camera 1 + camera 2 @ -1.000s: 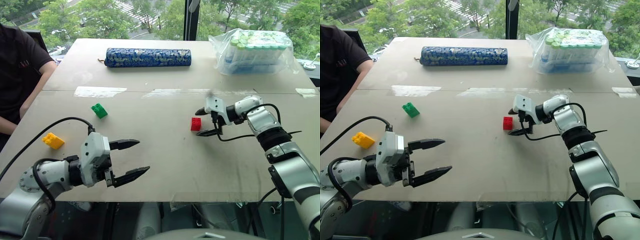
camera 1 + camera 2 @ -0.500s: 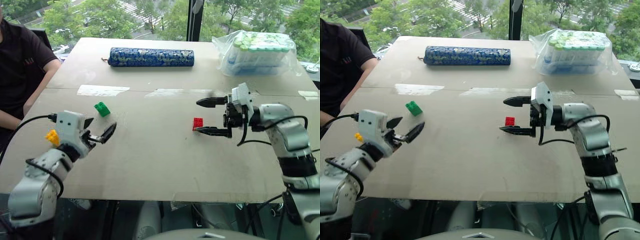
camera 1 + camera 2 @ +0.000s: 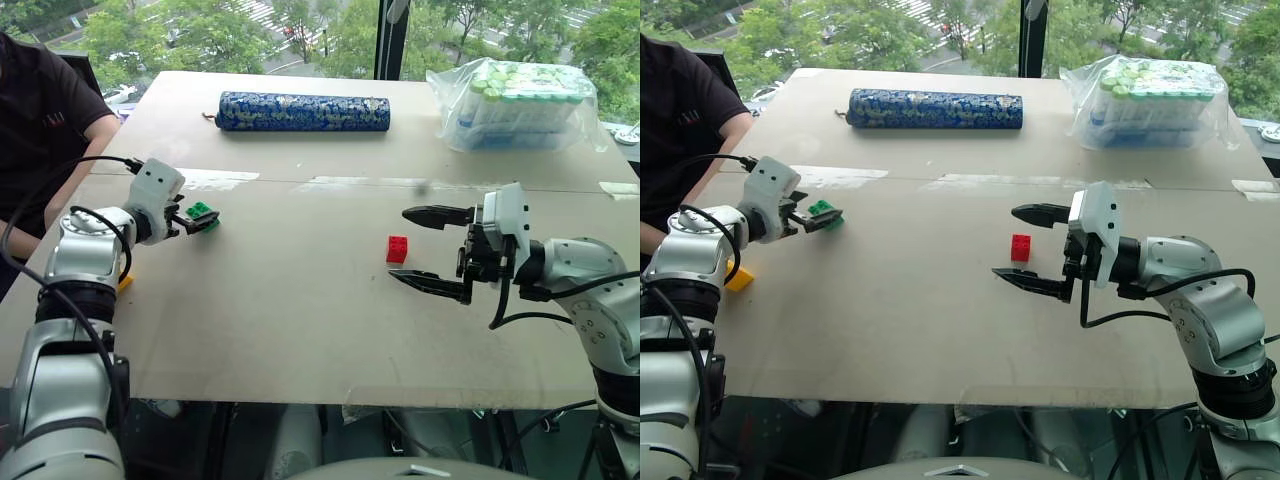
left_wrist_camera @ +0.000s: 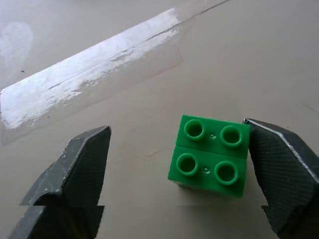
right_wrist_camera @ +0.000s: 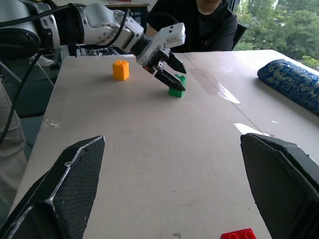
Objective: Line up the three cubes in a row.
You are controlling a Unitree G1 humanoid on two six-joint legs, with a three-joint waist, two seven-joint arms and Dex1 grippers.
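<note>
While the left gripper (image 4: 174, 169) reaches down at the far left of the table (image 3: 300, 330), its two black fingers straddle the green cube (image 4: 209, 155): one finger (image 4: 281, 169) lies right against the cube's side, the other (image 4: 79, 169) stands off with bare table between, so the jaws are partly spread and not pinching it. The cube sits flat on the board, studs up (four of them show in the wrist view), just short of a strip of clear tape (image 4: 89, 84). Near that arm's elbow, by the table's left edge, the yellow cube (image 3: 737, 277) peeks out, partly hidden behind the arm in the head views; from the right wrist it shows whole, standing apart from the green one. The right gripper (image 3: 425, 249) hangs over the middle right of the table with its fingers spread wide and holding nothing, pointing toward the robot's left. The red cube (image 3: 397, 249) rests on the table just beyond those fingertips; it seems clear of both, though the angle makes that hard to judge. Farther back lie a blue patterned roll (image 3: 302, 111) and a clear bag of bottles (image 3: 520, 102), and a person in a dark shirt (image 3: 40, 130) sits at the far left corner.
</note>
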